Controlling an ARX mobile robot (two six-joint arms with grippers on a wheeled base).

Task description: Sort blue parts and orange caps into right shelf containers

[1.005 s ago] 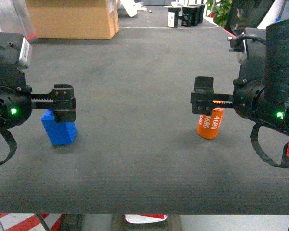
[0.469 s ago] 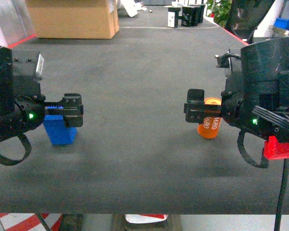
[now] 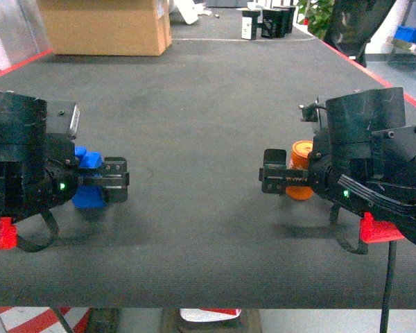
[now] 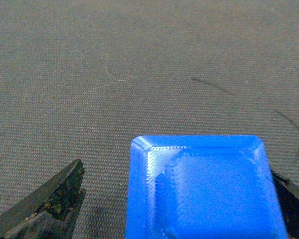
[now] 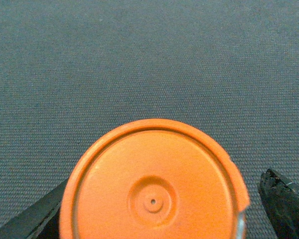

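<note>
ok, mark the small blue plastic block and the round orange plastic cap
small blue plastic block (image 4: 204, 191), left wrist view, on its top face
round orange plastic cap (image 5: 153, 199), right wrist view, on its top disc

I see a bright blue part (image 4: 204, 189) on the dark grey woven counter (image 3: 208, 104), a plain orange cap (image 5: 154, 186), black pincers with red tabs (image 3: 378, 229), and a tan cardboard box (image 3: 104, 26).

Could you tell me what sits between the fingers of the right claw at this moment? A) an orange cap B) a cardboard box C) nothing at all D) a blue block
A: the right wrist view shows the round orange cap lying between the two dark fingertips, and the head view shows the right claw reaching around that cap.
</note>
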